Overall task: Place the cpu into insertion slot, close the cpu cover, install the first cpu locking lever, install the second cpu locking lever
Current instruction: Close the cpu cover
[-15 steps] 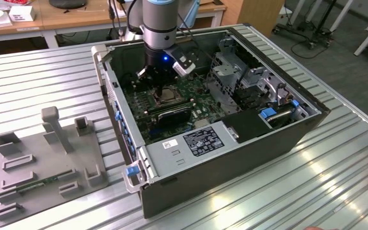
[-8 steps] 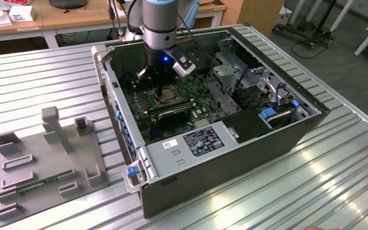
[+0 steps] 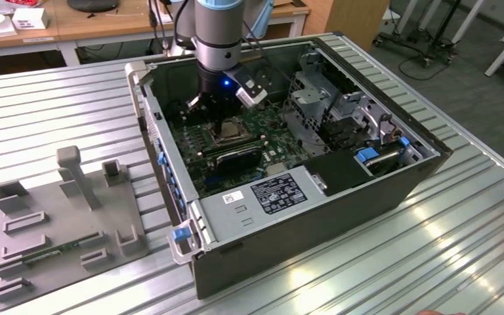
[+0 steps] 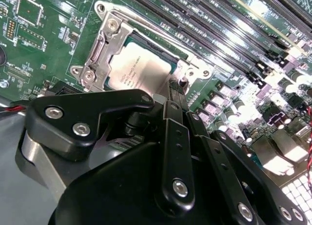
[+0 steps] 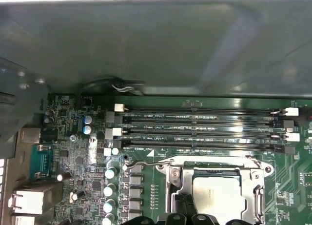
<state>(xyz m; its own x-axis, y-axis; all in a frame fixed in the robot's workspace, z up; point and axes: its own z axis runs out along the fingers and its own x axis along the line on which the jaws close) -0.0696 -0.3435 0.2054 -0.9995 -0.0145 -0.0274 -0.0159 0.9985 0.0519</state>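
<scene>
Parked at the slot (image 4: 85,74) corner with the end effector (image 4: 175,88), clenched shut on nothing. Got the cpu (image 4: 140,71) seated in it, under the cover (image 4: 103,47). Could skid off a lever (image 5: 146,163) and scrape the board (image 4: 29,64) if misaligned.

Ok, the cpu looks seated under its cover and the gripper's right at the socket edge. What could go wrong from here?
The gripper tip sits right against the cpu cover rim beside the cpu; a slip could scrape the chip or bend the frame. The memory slots and capacitors crowd that cover, so a sideways sweep might clip them. The arm reaches low inside the computer case, over the cpu socket.
</scene>
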